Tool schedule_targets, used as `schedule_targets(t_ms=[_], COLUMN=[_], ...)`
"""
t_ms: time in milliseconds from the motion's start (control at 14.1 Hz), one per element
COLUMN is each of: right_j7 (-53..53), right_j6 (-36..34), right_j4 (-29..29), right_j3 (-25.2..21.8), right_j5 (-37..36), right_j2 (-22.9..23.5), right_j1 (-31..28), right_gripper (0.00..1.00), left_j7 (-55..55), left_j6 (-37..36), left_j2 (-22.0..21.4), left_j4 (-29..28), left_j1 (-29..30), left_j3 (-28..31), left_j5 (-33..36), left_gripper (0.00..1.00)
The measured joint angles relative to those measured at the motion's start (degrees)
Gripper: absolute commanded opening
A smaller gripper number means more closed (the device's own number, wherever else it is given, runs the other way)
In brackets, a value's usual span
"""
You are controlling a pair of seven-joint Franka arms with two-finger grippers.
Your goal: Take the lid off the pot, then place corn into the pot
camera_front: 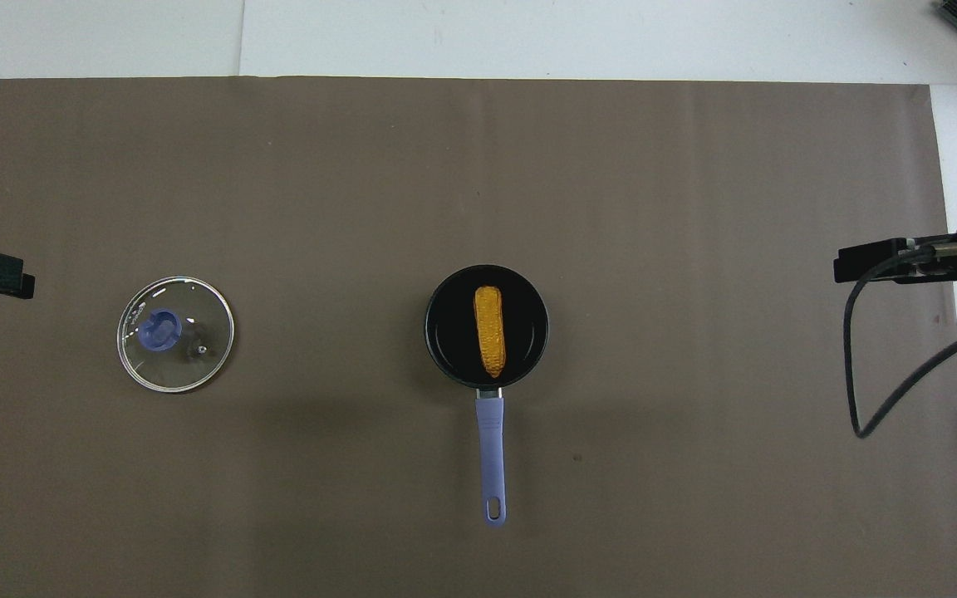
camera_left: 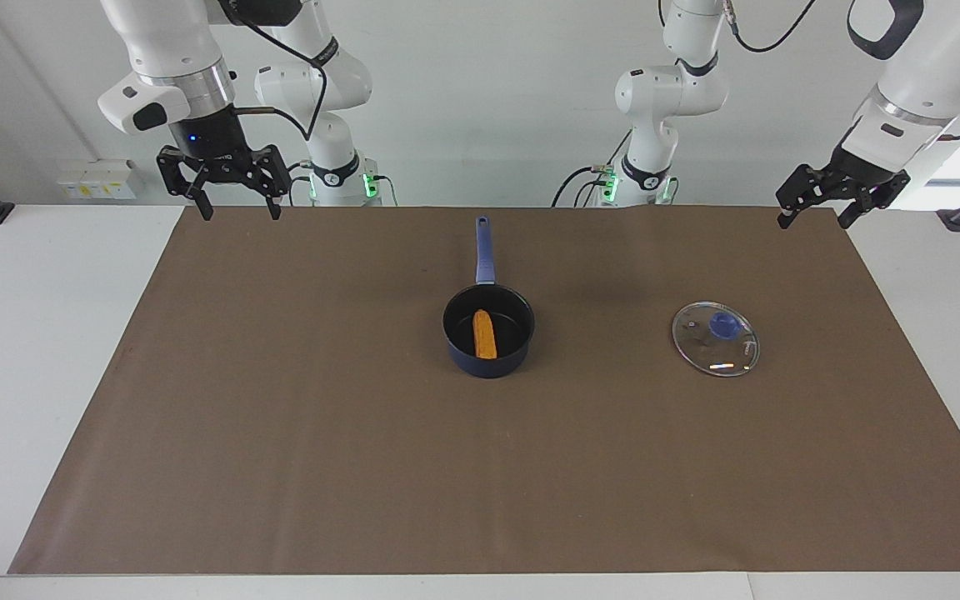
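Corn [camera_left: 485, 334] lies in the open pot [camera_left: 488, 360] — lid [camera_left: 715, 339] flat on the desk toward the left arm's end. Left claw [camera_left: 814, 207] and right claw [camera_left: 235, 197] — both wide, empty, raised over the desk's ends.

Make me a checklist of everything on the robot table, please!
Surface: brown mat covers the white table.
Pot: mid-mat, uncovered, handle pointing toward the robots.
Corn: lying inside the pot.
Lid: flat on the mat, knob up, toward the left arm's end, apart from the pot.
Clutter: nothing seen.
Right gripper: open, empty, raised over the mat's edge by its own base.
Left gripper: open, empty, raised over the mat's corner at its end.
Cables: black cable hangs from the right arm.
Surroundings: pale wall, small white box at the table's edge.
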Motion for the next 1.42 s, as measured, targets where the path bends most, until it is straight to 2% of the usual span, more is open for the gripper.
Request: schedule_targets(t_ms=[427,782,854,1067,1423], right_j7=[0.0,-3.6,-3.8,-3.8,-3.8], right_j6=[-0.8,-0.8,-2.1,-11.2,-10.7], right_j4=[-0.3,0.0,1.0,9.2,10.6], right_j3=[0.0,0.0,0.0,0.1,0.6], right_j5=[0.1,1.5,1.6,1.6,1.0], right_j2=[0.0,0.0,0.3,3.6,5.2], right_j1=[-0.8,-4.4,-5.1,-5.7,-5.6], right_gripper=[1.00,1.00,1.00,1.00,1.00], left_j7=[0.0,0.0,0.0,0.0,0.0], left_j6=[0.0,0.0,0.0,0.0,0.0], left_j2=[0.0,0.0,0.0,0.0,0.0], left_j4=[0.0,0.0,0.0,-0.1,-0.2], left_j1=[0.0,0.0,0.0,0.0,0.0], left_j3=[0.0,0.0,0.0,0.0,0.0], left_j5=[0.0,0.0,0.0,0.0,0.0], left_gripper=[1.00,1.00,1.00,1.00,1.00])
